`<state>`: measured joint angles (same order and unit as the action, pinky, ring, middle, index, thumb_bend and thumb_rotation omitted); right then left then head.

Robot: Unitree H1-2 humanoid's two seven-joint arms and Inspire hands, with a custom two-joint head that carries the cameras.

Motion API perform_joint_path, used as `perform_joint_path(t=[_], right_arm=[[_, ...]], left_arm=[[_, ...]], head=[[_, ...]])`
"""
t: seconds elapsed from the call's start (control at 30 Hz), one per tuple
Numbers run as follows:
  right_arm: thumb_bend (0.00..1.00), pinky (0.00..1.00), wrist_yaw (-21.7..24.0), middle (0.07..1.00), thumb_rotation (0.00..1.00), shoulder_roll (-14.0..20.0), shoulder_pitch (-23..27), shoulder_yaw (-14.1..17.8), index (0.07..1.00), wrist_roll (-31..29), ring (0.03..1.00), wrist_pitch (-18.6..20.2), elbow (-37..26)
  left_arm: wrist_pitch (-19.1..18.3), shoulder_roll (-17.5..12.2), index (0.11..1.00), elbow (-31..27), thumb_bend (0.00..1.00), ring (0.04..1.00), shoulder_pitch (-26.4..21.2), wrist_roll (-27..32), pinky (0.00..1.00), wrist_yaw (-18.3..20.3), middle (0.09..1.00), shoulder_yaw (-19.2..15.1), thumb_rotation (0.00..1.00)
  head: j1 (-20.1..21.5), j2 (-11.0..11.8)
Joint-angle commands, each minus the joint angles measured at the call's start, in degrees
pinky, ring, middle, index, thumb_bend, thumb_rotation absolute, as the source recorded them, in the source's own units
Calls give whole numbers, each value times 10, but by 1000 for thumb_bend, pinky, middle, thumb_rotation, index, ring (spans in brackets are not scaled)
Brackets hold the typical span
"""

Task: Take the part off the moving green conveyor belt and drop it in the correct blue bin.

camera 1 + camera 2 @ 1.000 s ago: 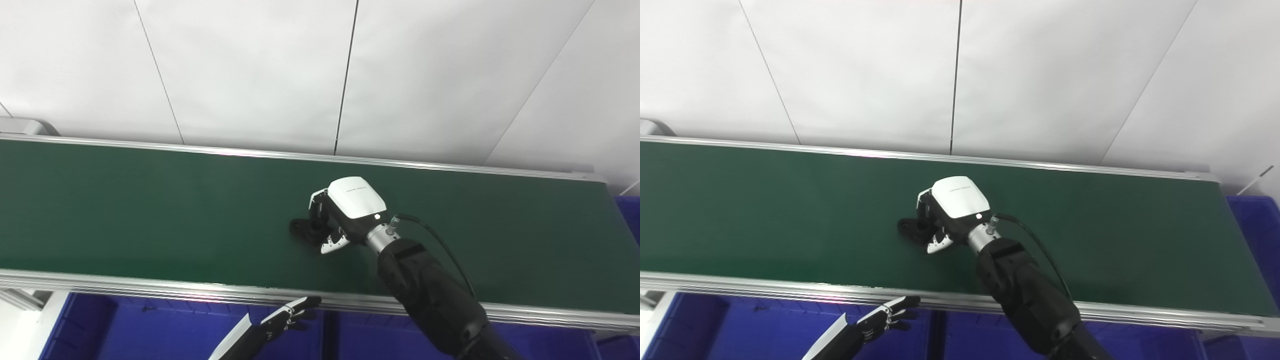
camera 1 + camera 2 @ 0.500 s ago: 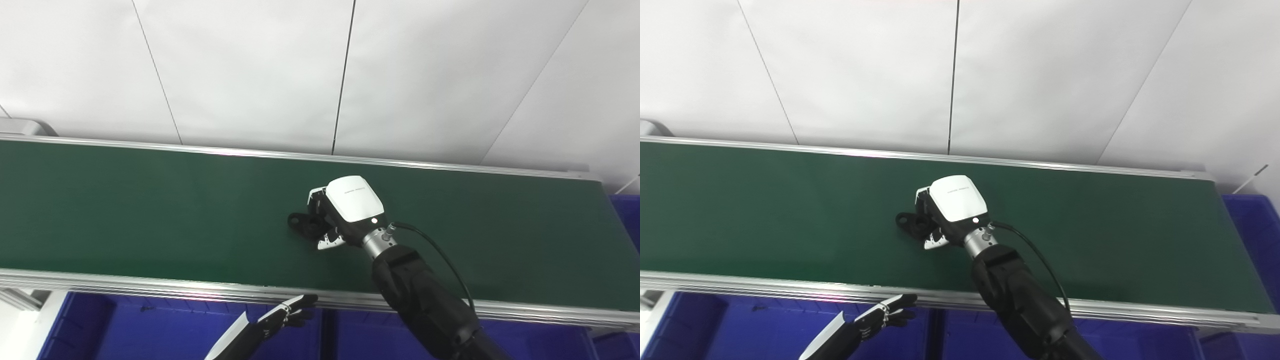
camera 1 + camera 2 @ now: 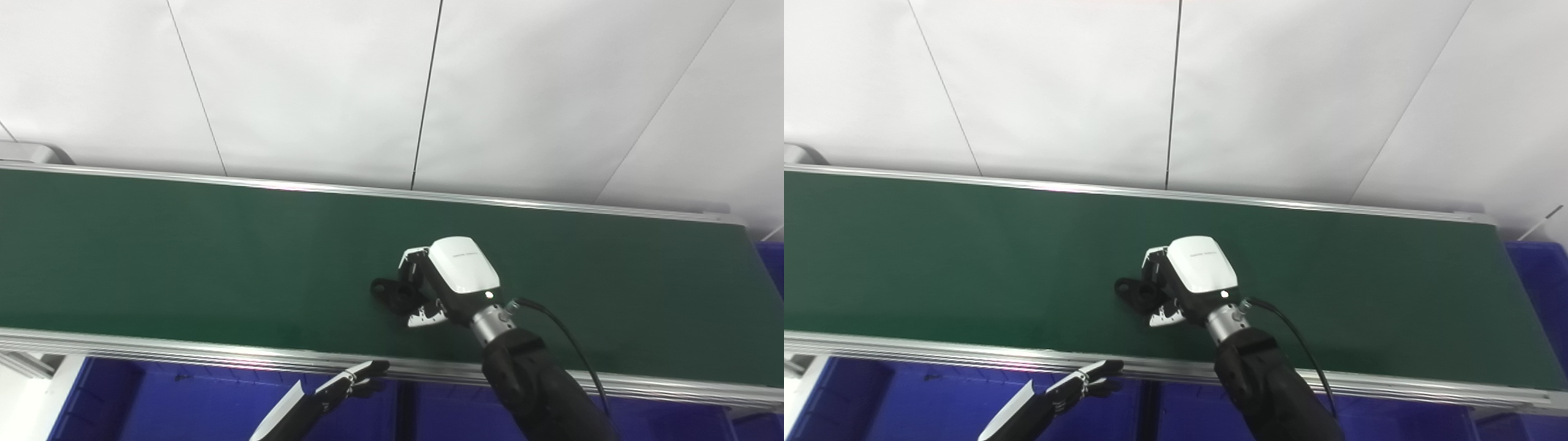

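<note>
The black part (image 3: pixel 392 290) sits over the middle of the green conveyor belt (image 3: pixel 184 257), a small dark piece with a rounded lug ending in a ring-shaped eye that pokes out to the left; most of its body is hidden, so we cannot make out its full shape. Our right hand (image 3: pixel 442 285) is wrapped around it: the fingers curl down over its far side and the white-tipped thumb closes in from the near side. The back of that hand is a smooth, glossy white shell, joined through a metallic wrist collar to a matte black forearm, with a thin black cable looping off the wrist. The belt itself is a flat, matte surface edged by ribbed aluminium rails (image 3: pixel 184 353). Below the near rail we see blue plastic bins (image 3: pixel 184 404). Our left hand (image 3: pixel 1081 388) hovers over them, empty, its slim black-and-white fingers stretched out flat.
</note>
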<state>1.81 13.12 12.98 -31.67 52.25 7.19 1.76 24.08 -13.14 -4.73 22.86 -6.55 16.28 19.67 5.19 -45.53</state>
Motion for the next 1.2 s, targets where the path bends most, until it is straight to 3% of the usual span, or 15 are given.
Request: perform_joint_path(t=[0.0,0.1,0.17,0.23,0.27,0.47,0.63,0.73,0.8,0.9,1.13,1.17], right_arm=[[517,234,12,406,0,2,6,21,523,-2,308,13,-48],[517,241,11,405,0,7,-13,43,527,-1,313,2,-81],[525,191,19,457,0,12,-24,54,491,1,265,0,-102],[521,163,27,405,0,17,-37,64,489,-4,226,-3,-122],[526,168,28,448,0,19,-42,68,482,-6,227,-6,-130],[517,220,18,405,0,33,-88,94,527,-18,307,-26,-181],[526,185,43,465,0,54,-139,109,488,-31,260,-26,-234],[528,179,65,470,0,66,-175,115,482,-42,250,-22,-268],[521,171,77,407,0,74,-205,115,496,-42,241,-24,-290],[519,244,89,406,0,77,-244,116,525,-45,318,-24,-316],[518,279,115,412,0,92,-304,124,532,-74,357,-35,-341],[519,292,120,414,0,99,-311,126,532,-75,371,-36,-345]], left_arm=[[21,3,895,-9,887,839,3,9,807,-4,903,-1,319],[19,2,897,-14,890,836,5,3,806,-6,901,-3,333],[18,1,894,-15,889,835,6,8,793,-6,899,-3,319],[17,1,894,-17,890,833,7,9,797,-5,898,-4,315],[17,0,894,-17,890,836,7,9,791,-4,900,-4,315],[15,-1,888,-24,896,828,11,11,772,-4,893,-6,324],[0,-5,892,-38,900,829,16,13,765,-1,895,-8,333],[-11,-9,893,-48,910,824,17,21,757,2,890,-11,348],[-21,-11,896,-53,917,824,13,33,756,6,891,-13,351],[-32,-10,902,-59,915,827,6,47,745,9,893,-17,340],[-63,-6,903,-73,910,832,-9,70,758,12,898,-25,334],[-69,-6,905,-76,911,834,-13,69,758,12,899,-27,340]], head=[[-1,0],[1,-3],[2,-4],[4,-5],[4,-5],[9,-13],[15,-20],[24,-36],[30,-43],[40,-64],[52,-86],[58,-99]])
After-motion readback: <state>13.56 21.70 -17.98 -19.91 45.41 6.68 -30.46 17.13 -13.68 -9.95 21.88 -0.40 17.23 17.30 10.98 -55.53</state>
